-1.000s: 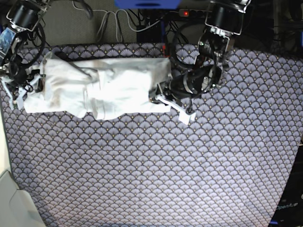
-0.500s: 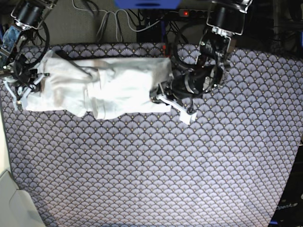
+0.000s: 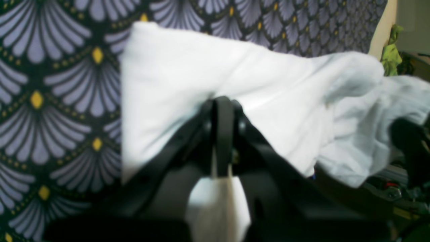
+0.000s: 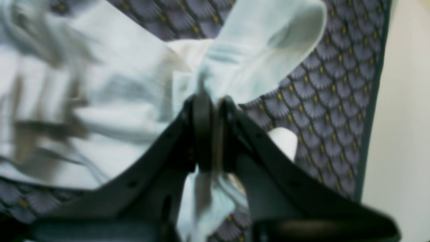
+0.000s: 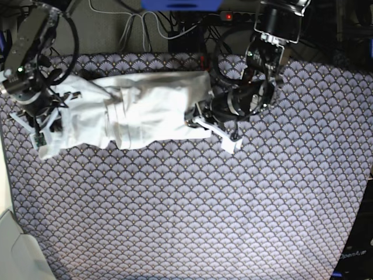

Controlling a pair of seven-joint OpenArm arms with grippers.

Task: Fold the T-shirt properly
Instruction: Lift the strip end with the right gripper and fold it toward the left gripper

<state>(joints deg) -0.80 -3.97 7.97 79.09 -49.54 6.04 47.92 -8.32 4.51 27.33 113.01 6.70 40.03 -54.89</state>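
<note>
**Both grippers pinch the shirt's ends**

Your left gripper (image 3: pixel 221 111) lies low at one end of the T-shirt (image 5: pixel 148 108), its arm folded down from the far edge of the mat (image 5: pixel 192 210); the jaws are pressed together on a fold of white cloth. Your right gripper (image 4: pixel 210 104) sits at the opposite end, jaws closed on a bunched corner of the cloth. The T-shirt stretches as a long, rumpled band between them, along the mat's far side. In the base view's lower corner, faint lettering shows, too small to read.
</note>
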